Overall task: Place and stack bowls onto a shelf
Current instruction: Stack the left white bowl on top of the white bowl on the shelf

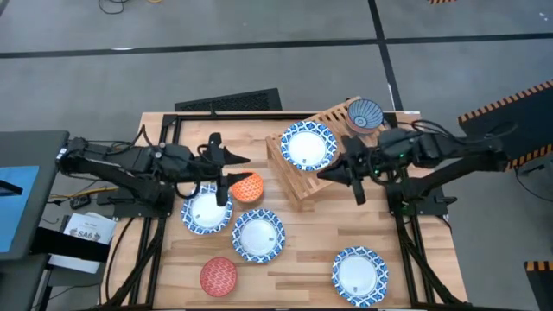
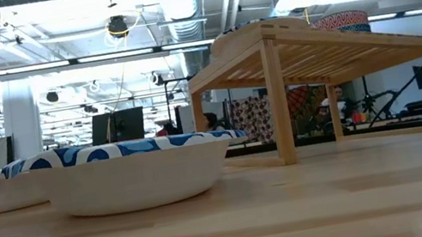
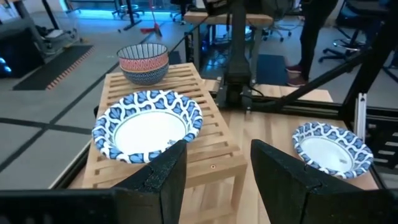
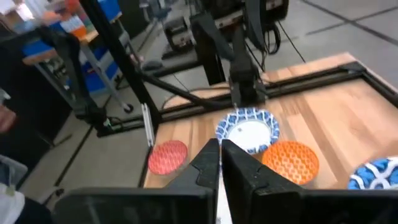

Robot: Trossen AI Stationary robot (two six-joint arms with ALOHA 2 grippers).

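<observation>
Both arms reach inward over the table. The left gripper (image 1: 235,169) has its fingers spread apart (nothing between them); the right gripper (image 1: 333,174) is pinched together.

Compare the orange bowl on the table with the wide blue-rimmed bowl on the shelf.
The orange bowl is small and patterned orange all over; the blue-rimmed bowl is wider and shallower, with a plain white centre. The orange bowl sits on the tabletop near the left gripper; the blue-rimmed bowl rests on the slatted shelf. Both are round, upright and ungripped.
</observation>
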